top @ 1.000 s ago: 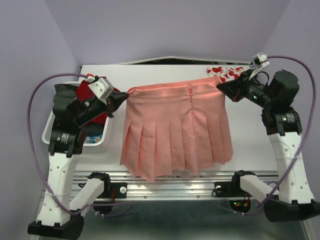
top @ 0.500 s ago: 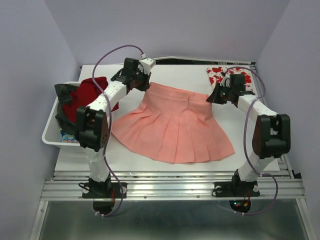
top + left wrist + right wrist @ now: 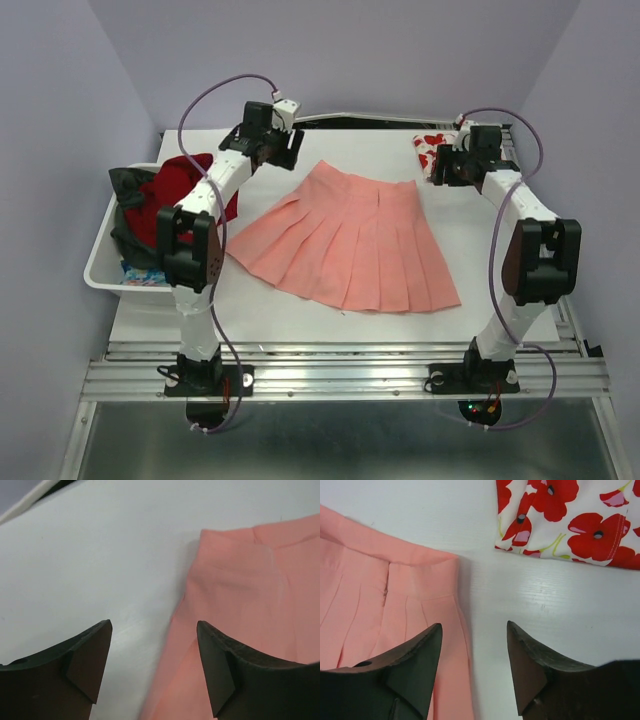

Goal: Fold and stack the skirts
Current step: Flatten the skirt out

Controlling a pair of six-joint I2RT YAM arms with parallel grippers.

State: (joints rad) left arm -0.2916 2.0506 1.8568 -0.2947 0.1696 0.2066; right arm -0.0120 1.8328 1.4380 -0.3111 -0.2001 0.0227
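The salmon-pink pleated skirt (image 3: 350, 240) lies spread flat on the white table (image 3: 500, 290), waistband toward the back. Just left of the waistband's left corner hovers my left gripper (image 3: 288, 152), open and holding nothing. In the left wrist view the left gripper (image 3: 154, 625) straddles the skirt's edge (image 3: 250, 580). My right gripper (image 3: 446, 172) is open and empty beside the waistband's right corner. In the right wrist view the right gripper (image 3: 474, 625) has the pink skirt (image 3: 370, 580) to its left. The white skirt with red flowers (image 3: 560, 520) lies folded at the back right (image 3: 432, 150).
A white bin (image 3: 100, 270) stands on the table's left side, holding a red garment (image 3: 180, 185) and dark cloth (image 3: 125, 185). Purple walls close in on three sides. A metal rail (image 3: 340, 375) runs along the near edge.
Both grippers carried the hanging pink skirt back, laid it flat on the table, then opened and let go of its waistband corners.
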